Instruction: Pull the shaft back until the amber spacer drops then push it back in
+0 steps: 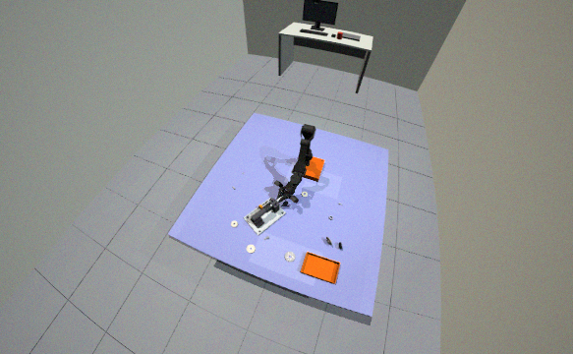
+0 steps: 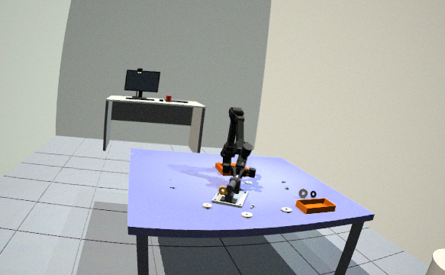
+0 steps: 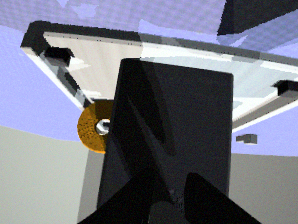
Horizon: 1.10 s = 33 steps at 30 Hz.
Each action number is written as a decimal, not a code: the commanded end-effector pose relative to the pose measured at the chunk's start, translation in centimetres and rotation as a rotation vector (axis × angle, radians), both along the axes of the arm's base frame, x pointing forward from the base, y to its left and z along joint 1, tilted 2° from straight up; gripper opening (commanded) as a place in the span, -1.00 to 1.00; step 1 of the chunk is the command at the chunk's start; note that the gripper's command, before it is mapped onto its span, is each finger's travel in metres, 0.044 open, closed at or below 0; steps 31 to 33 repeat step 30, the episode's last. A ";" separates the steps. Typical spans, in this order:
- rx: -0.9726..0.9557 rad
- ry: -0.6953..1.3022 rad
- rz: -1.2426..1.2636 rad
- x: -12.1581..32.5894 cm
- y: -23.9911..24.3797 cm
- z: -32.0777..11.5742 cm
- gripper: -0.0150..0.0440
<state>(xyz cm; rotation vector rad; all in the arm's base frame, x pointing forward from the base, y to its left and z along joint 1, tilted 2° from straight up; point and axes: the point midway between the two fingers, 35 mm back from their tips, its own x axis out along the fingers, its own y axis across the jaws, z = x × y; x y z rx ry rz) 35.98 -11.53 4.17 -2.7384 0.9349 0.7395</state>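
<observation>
One amber spacer (image 1: 260,206) (image 2: 220,190) (image 3: 87,128) shows in the top view beside the dark housing block (image 1: 264,212) (image 2: 230,189) (image 3: 172,110), near the gripper (image 1: 279,200) (image 2: 237,179) (image 3: 169,180) but apart from it. In the exterior view, the spacer stands upright, lower than the gripper. In the wrist view, the gripper pinches the shaft (image 3: 166,213); the spacer lies outside its fingers, partly hidden by the block.

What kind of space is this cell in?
Probably a robotics lab or test room: a robot arm on a table, orange trays, and a desk with a monitor.
</observation>
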 end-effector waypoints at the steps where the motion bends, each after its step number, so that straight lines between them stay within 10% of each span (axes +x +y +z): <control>1: -0.003 0.001 -0.002 0.2 -0.2 0.0 -0.49; 16: -0.003 0.000 -0.002 0.4 -0.5 0.1 -0.49; 30: 0.000 0.002 0.000 -0.1 0.1 0.2 0.75; 33: 0.000 0.002 0.000 -0.1 0.1 0.2 0.75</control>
